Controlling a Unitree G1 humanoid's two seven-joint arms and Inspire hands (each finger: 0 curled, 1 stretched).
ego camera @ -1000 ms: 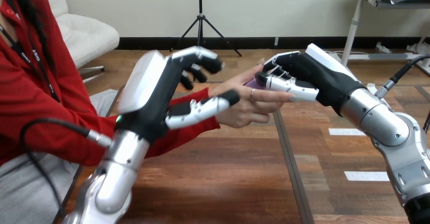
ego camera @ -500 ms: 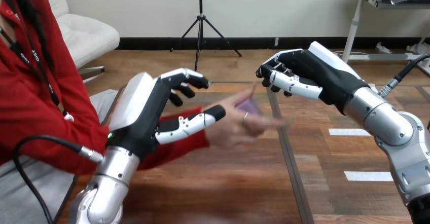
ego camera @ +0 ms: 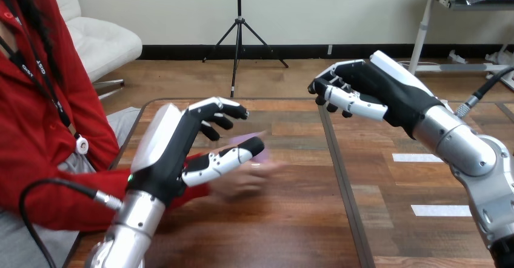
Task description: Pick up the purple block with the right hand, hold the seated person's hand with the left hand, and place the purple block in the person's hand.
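Person's hand [ego camera: 242, 180] w/ purple block [ego camera: 241, 139] has pulled back left, now just behind left hand [ego camera: 173, 150], whose fingers are loose, empty. Right hand [ego camera: 363, 89] curled, empty, well apart.

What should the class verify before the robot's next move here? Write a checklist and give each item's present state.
1. Purple block resting in the person's hand: cannot tell; it shows at that hand, partly behind the left hand's thumb.
2. Right hand rid of the block: ok; fingers curled, nothing in them.
3. Left hand holding the person's hand: not ok; fingers relaxed, not curled round it.
4. Right hand apart from the person's hand: ok; raised over the table.
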